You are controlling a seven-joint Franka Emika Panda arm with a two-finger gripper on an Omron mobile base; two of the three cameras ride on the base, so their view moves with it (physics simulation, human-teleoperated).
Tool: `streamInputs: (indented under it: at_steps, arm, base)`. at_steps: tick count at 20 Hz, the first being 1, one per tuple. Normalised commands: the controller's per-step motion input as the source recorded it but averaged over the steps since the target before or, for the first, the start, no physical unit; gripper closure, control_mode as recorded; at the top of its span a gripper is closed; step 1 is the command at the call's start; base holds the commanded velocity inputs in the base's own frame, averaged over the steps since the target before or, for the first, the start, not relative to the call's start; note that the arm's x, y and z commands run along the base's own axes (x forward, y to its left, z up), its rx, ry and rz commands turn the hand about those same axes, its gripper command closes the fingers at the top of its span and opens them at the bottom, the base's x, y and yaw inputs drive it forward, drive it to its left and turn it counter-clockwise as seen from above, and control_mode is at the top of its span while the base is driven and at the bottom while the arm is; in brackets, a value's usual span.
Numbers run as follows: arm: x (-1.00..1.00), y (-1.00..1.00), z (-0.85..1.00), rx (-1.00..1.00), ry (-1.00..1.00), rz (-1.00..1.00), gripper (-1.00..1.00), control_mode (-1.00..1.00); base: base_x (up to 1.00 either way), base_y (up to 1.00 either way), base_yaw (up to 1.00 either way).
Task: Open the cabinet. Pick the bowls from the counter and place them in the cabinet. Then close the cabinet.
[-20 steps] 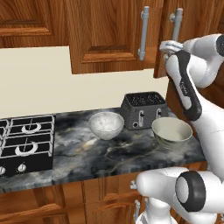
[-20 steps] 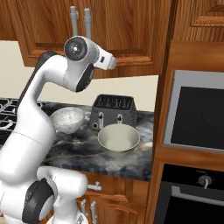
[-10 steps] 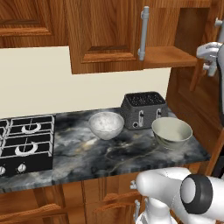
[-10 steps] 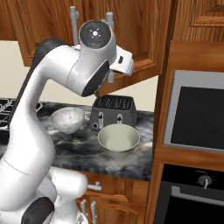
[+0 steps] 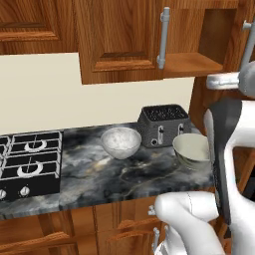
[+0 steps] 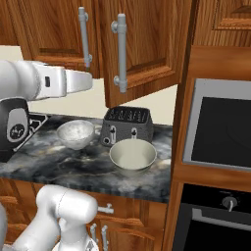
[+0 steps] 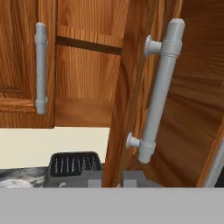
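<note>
Cabinet (image 5: 149,45): right door (image 6: 142,49) has swung partly open since a moment ago; your shelf shows above the toaster (image 5: 163,124).
Pincer: can't tell its jaws; right door's handle (image 7: 159,92) stands just ahead.
Bowls: speckled bowl (image 5: 121,142) left of toaster, cream bowl (image 5: 191,150) right, both on the surface (image 5: 114,174).
Meaning: opening isn't done; pushing the door wider comes next.

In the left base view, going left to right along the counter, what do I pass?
Gas hob → speckled bowl → toaster → cream bowl.

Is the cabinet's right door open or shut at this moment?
Open. The right door stands swung out from the cabinet, baring the shelf; the left door is shut.
</note>
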Motion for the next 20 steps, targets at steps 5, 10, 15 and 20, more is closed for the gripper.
streamInputs:
  at_steps: [5, 10, 15, 20]
  arm:
    - [-0.74, 0.35, 0.16, -0.19, -0.21, -0.38, -1.00, -1.00]
    - [0.15, 0.22, 0.00, -0.05, -0.04, -0.11, -1.00, -1.00]
    - [0.22, 0.04, 0.00, 0.00, -0.15, 0.00, -1.00, -1.00]
    - [0.26, 0.04, 0.00, -0.03, -0.05, 0.00, -1.00, -1.00]
  base:
    - [0.00, 0.00, 0.00]
    - [0.00, 0.00, 0.00]
    - [0.00, 0.00, 0.00]
    - [0.00, 0.00, 0.00]
